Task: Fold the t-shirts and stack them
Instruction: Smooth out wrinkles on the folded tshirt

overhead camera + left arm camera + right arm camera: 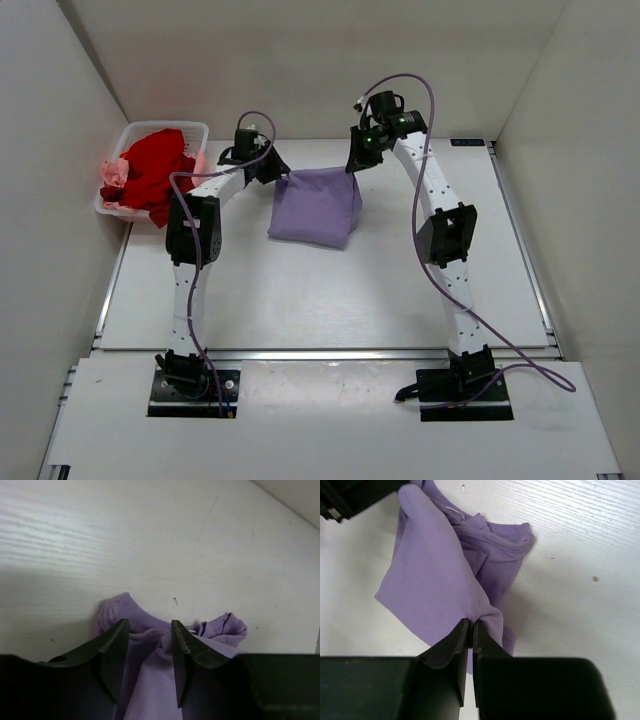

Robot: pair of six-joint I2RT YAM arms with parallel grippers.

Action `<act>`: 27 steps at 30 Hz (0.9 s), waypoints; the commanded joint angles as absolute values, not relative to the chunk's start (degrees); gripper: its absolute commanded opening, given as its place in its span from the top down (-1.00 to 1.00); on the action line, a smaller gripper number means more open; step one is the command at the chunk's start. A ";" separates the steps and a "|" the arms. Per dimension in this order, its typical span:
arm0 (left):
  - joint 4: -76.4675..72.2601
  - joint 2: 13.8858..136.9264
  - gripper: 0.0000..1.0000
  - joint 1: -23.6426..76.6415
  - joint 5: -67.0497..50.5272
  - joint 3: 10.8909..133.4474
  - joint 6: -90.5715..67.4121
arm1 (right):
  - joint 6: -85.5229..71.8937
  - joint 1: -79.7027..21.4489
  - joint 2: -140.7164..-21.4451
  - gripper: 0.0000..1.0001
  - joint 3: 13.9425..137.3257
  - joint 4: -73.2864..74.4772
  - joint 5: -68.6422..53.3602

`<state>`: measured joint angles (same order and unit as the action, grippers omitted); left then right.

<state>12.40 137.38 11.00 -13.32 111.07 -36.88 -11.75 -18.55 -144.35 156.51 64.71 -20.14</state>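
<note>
At the far left a white plastic basket (200, 128) stood on the pale table (300, 300). It held a bright red cloth t-shirt (150, 170) heaped over a pale pink one (112, 175).

Next came the left gripper (149, 626), its fingers parted to a middling gap. A fold of the light purple short-sleeved t-shirt (315, 205) lay loose between and below them, so they did not appear to clamp it.

The purple shirt sat mid-table at the far side. Its far edge ran left to right between the two grippers, and its body spread from them towards the arm bases. At that edge's right end the right gripper (471, 625) was pinched tight on a corner of the cloth, which looked lifted slightly there.

The next move probably turned on this: the shirt lay nearward of both grippers, equally close to each, but only the right one had hold.

In all there were three t-shirts, two in the basket and one on the table, one basket and two grippers.
</note>
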 commanded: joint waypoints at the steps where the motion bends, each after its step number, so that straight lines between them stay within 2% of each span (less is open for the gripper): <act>1: 12.93 135.79 0.02 11.69 -16.69 111.63 -37.88 | -10.90 -17.84 -145.11 1.00 156.62 63.90 -19.86; 6: 6.87 133.34 -0.07 11.69 -18.19 104.69 -40.69 | -10.90 -17.58 -145.72 1.00 156.45 64.07 -20.13; 12: 2.99 133.50 -0.09 11.51 -22.15 102.48 -45.09 | -11.33 -18.10 -146.42 1.00 156.53 64.07 -20.30; 27: -4.39 126.92 -0.13 10.99 -19.08 93.78 -50.79 | -11.25 -17.93 -145.46 1.00 155.31 63.99 -20.48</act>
